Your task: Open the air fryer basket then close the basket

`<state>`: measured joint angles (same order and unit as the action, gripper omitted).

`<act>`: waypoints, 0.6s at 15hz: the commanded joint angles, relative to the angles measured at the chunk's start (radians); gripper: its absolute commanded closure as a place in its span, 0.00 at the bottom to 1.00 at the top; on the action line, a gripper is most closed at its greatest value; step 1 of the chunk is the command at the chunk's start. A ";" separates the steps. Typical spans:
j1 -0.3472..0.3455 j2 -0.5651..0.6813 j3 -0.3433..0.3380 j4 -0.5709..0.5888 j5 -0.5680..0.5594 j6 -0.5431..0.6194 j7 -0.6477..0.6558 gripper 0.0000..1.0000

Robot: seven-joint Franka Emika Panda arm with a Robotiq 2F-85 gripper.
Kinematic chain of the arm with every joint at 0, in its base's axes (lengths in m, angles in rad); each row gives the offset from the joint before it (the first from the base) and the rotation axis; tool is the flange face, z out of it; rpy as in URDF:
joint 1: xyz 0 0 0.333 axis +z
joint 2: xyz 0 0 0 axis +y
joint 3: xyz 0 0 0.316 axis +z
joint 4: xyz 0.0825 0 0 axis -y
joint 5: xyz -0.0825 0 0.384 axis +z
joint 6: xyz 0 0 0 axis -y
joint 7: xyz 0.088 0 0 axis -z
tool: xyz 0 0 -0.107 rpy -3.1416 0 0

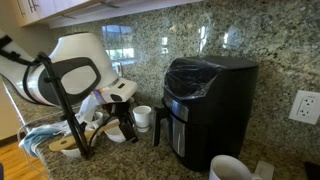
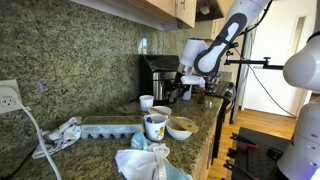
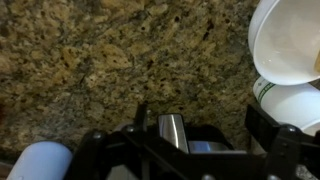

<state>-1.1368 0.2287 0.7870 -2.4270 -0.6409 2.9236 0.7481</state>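
Note:
The tall glossy black air fryer (image 1: 208, 105) stands on the granite counter against the wall. It also shows in an exterior view (image 2: 155, 72). Its basket (image 1: 188, 135) looks pushed in, with the black handle (image 1: 159, 125) sticking out at the front. My gripper (image 1: 122, 125) hangs low beside the fryer's front, a short way from the handle. It also shows in an exterior view (image 2: 186, 92). In the wrist view the gripper (image 3: 180, 150) is open and empty. The silver-trimmed handle (image 3: 172, 130) shows between its fingers, not gripped.
A white mug (image 1: 143, 117) stands between the gripper and the fryer. White bowls (image 3: 290, 40) sit close by the gripper. Another bowl (image 1: 230, 168), a patterned mug (image 2: 155, 126), an egg carton (image 2: 110, 127) and cloths (image 2: 62, 132) lie on the counter. A wall socket (image 1: 304, 106) is beside the fryer.

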 commanded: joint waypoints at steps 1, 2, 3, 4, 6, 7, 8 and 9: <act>-0.046 -0.059 0.055 -0.004 0.061 -0.047 -0.059 0.00; -0.055 -0.059 0.065 -0.003 0.072 -0.043 -0.072 0.00; 0.156 -0.110 -0.139 -0.026 0.234 0.012 -0.201 0.00; 0.005 -0.031 0.002 0.000 0.095 -0.006 -0.079 0.00; 0.120 -0.057 -0.110 0.000 0.202 0.000 -0.180 0.00; 0.140 -0.065 -0.127 0.000 0.208 0.000 -0.182 0.00; 0.147 -0.071 -0.130 -0.001 0.208 0.000 -0.182 0.00; 0.149 -0.075 -0.130 -0.002 0.208 0.000 -0.182 0.00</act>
<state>-0.9873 0.1540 0.6571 -2.4292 -0.4324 2.9235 0.5657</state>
